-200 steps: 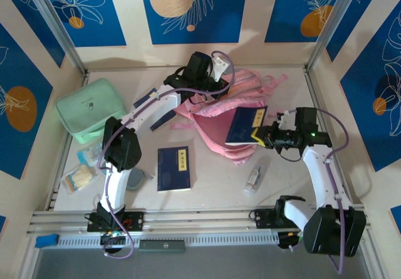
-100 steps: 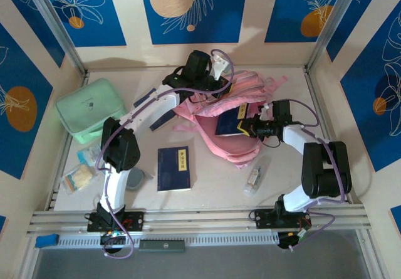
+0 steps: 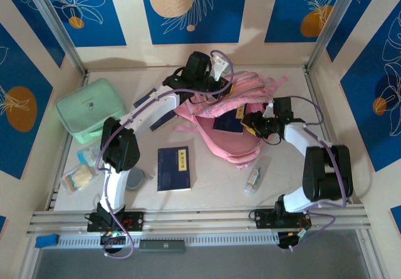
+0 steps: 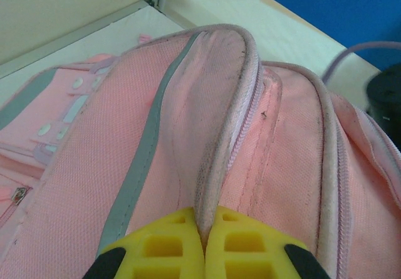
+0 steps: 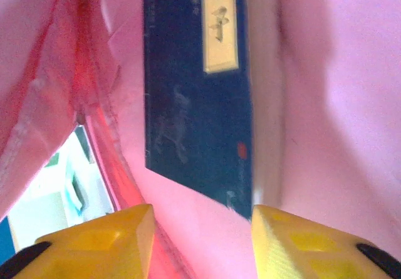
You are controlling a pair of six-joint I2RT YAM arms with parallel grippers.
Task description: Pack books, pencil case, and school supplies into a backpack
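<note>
The pink backpack lies at mid-table with its main compartment gaping. My left gripper is shut on the piped rim of the backpack at its top edge, the yellow fingertips pinching the fabric. One navy book with a yellow label lies inside the opening. My right gripper sits at the mouth, open. In the right wrist view the book rests on the pink lining just ahead of the right gripper, free of both fingers. A second book lies on the table.
Another dark book lies partly under the left arm. The grey-blue pencil case sits near the left arm's base. A clear bottle lies front right. Packets and a mint-green case are at the left.
My right gripper carried the book leftward into the backpack opening, then opened and let it go. The left gripper stayed shut on the rim.
</note>
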